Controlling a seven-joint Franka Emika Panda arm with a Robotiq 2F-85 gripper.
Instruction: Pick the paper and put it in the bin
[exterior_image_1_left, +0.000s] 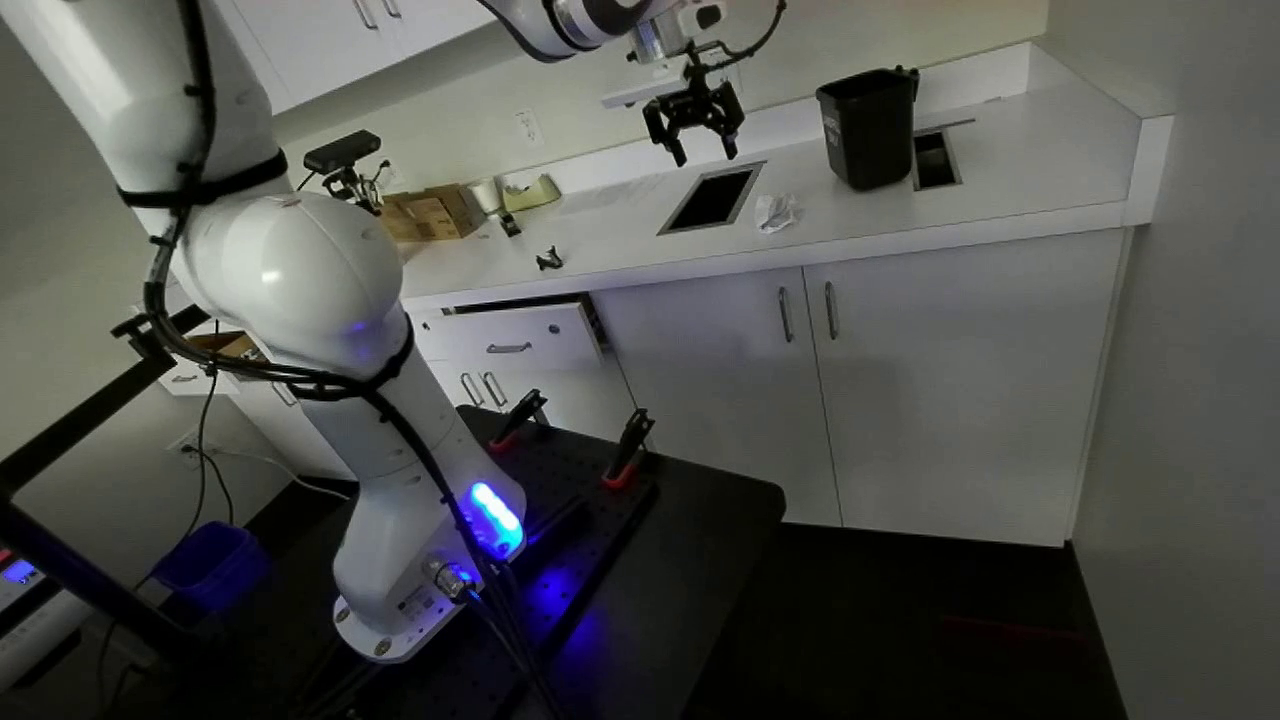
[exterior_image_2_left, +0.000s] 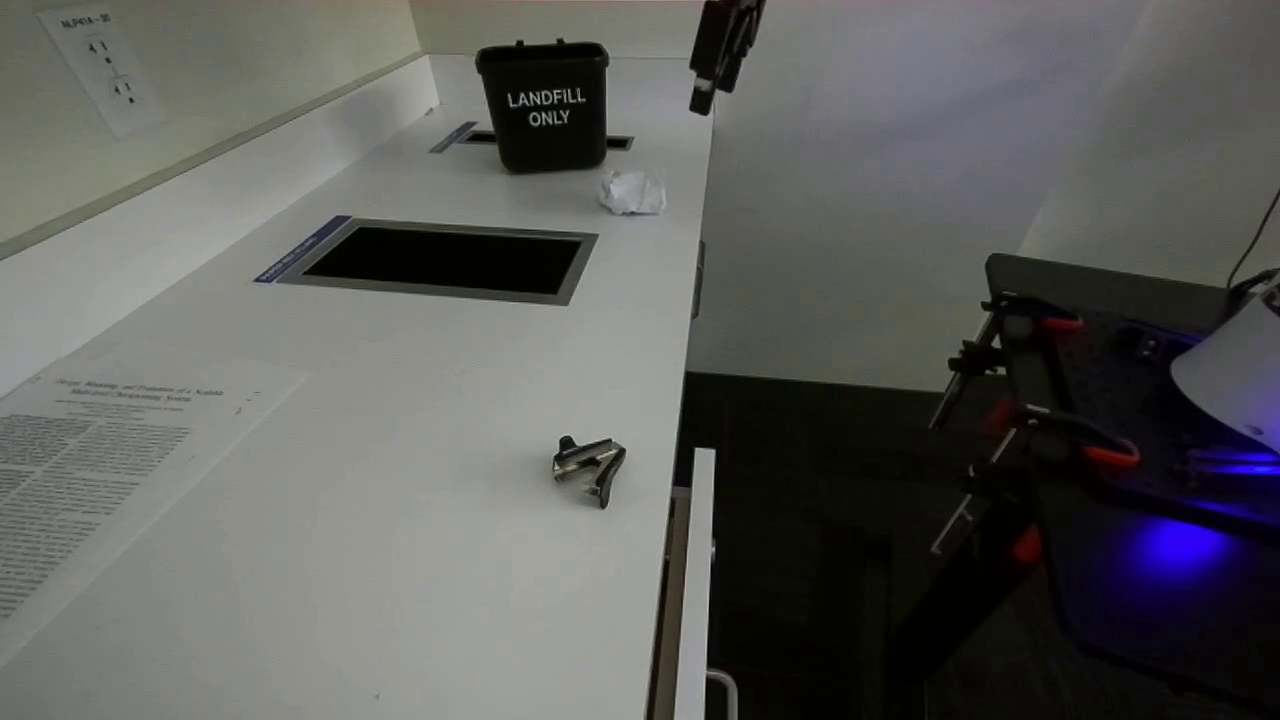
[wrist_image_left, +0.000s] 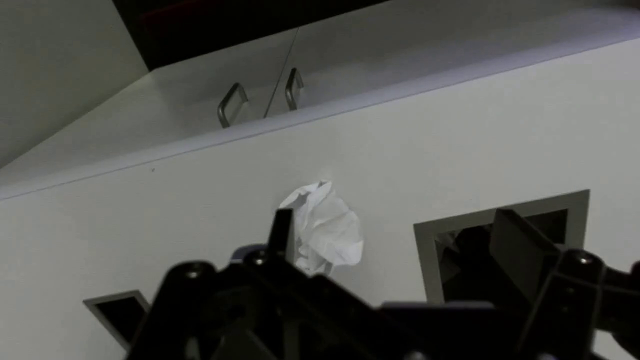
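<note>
The paper is a crumpled white ball (exterior_image_1_left: 776, 213) on the white counter near its front edge. It also shows in an exterior view (exterior_image_2_left: 633, 192) and in the wrist view (wrist_image_left: 327, 230), partly behind the left finger there. The bin (exterior_image_1_left: 868, 130) is black and stands upright on the counter beside the paper. Its front reads "LANDFILL ONLY" in an exterior view (exterior_image_2_left: 548, 120); it is out of the wrist view. My gripper (exterior_image_1_left: 706, 157) is open and empty, above the counter and apart from the paper. Its fingers are spread wide in the wrist view (wrist_image_left: 394, 215).
A dark rectangular opening with a metal frame (exterior_image_2_left: 430, 294) lies in the counter near the paper. A smaller opening (exterior_image_1_left: 935, 160) is beside the bin. A staple remover (exterior_image_2_left: 590, 465) and printed sheets (exterior_image_2_left: 100, 440) lie on the counter. A drawer (exterior_image_1_left: 520, 330) stands partly open.
</note>
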